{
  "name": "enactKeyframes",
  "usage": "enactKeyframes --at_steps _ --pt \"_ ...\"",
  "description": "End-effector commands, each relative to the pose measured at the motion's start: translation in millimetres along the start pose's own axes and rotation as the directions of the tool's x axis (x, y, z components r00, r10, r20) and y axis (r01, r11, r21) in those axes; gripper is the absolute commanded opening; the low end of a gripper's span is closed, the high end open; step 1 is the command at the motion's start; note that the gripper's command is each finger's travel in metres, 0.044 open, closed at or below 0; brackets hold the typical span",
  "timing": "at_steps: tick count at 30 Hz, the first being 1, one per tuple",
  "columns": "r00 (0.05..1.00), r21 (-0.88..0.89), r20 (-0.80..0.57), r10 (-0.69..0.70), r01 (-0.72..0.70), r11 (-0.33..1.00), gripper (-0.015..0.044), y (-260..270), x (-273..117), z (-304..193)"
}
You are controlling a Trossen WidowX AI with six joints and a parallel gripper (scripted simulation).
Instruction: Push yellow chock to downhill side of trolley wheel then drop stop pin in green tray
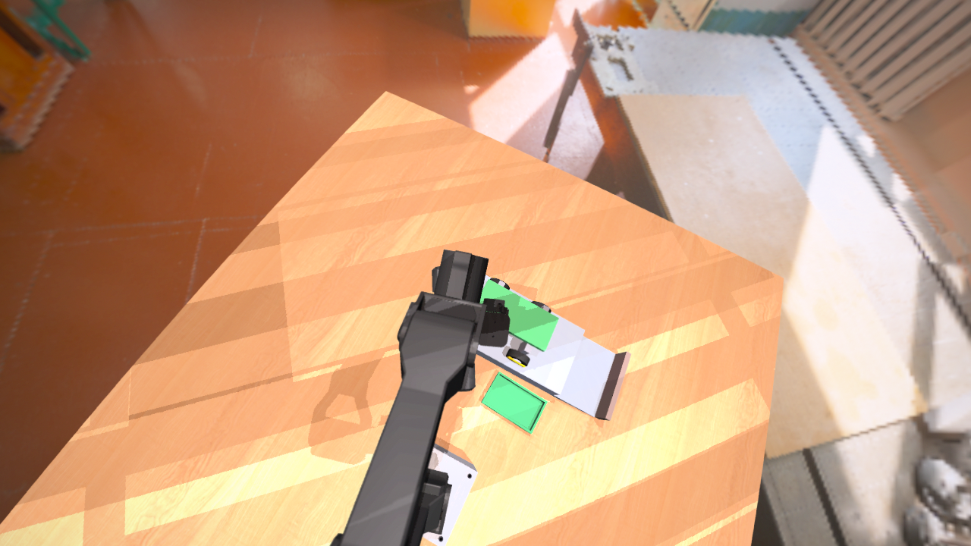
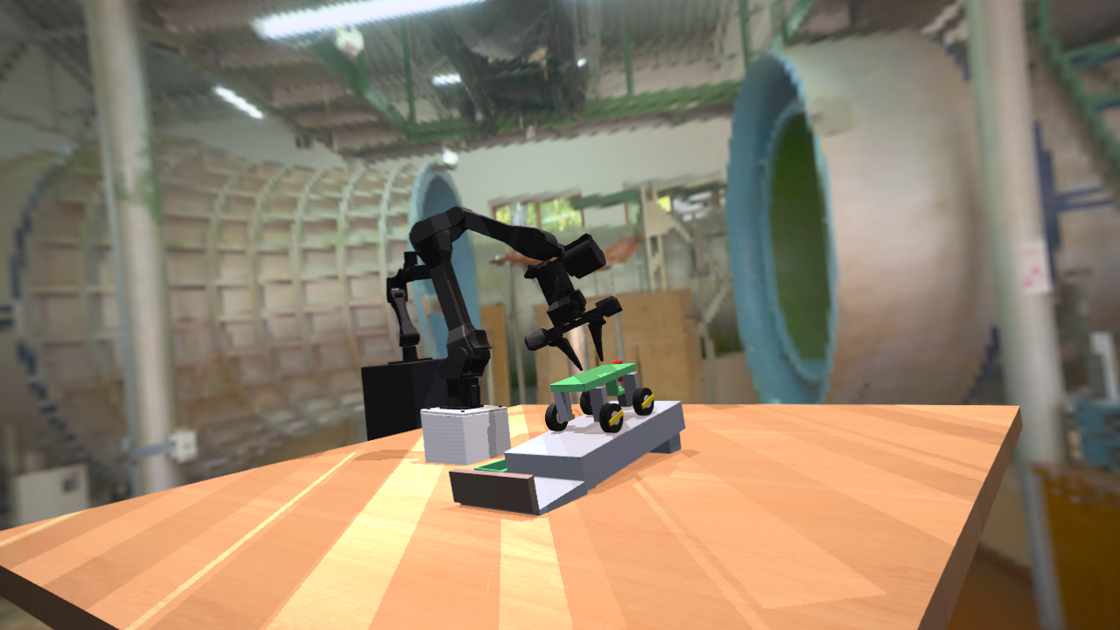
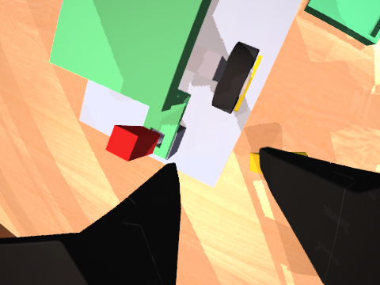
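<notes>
My gripper (image 2: 591,364) (image 3: 218,164) is open and empty, pointing down above the ramp's uphill end; the arm hides its fingers in the top view. The green trolley (image 1: 519,315) (image 2: 583,381) (image 3: 119,39) stands on the grey ramp (image 1: 567,359) (image 2: 548,444) (image 3: 206,162). The red-headed stop pin (image 2: 619,381) (image 3: 127,143) is in its green bracket at the uphill end, near the left finger in the wrist view. The yellow chock (image 3: 254,162) lies on the table beside the ramp, partly hidden behind the right finger; the arm hides it in the top view. Its base and handle are not visible.
The green tray (image 1: 513,402) (image 2: 493,466) (image 3: 352,17) lies beside the ramp on the side of the arm's base (image 1: 463,469) (image 2: 465,435). A brown end board (image 1: 613,385) (image 2: 493,491) stands across the ramp's low end. The trolley's wheels stick out beside its deck.
</notes>
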State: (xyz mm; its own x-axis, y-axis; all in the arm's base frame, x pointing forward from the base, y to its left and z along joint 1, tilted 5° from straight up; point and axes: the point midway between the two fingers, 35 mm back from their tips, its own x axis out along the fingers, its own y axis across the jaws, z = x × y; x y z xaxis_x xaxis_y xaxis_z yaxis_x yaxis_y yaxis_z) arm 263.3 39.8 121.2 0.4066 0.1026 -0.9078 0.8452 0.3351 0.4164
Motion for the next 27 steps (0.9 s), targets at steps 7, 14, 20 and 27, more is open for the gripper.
enactKeyframes --at_steps 7,14,20,27 --pt "0.961 0.011 -0.08 -0.263 0.265 0.964 0.019 -45 10 -58" --pt "0.943 0.013 -0.084 -0.323 0.325 0.946 0.019 -57 10 -69" --pt "0.943 0.013 -0.084 -0.323 0.325 0.946 0.019 -59 21 -70" --pt "0.943 0.013 -0.084 -0.323 0.325 0.946 0.019 -66 41 -72"
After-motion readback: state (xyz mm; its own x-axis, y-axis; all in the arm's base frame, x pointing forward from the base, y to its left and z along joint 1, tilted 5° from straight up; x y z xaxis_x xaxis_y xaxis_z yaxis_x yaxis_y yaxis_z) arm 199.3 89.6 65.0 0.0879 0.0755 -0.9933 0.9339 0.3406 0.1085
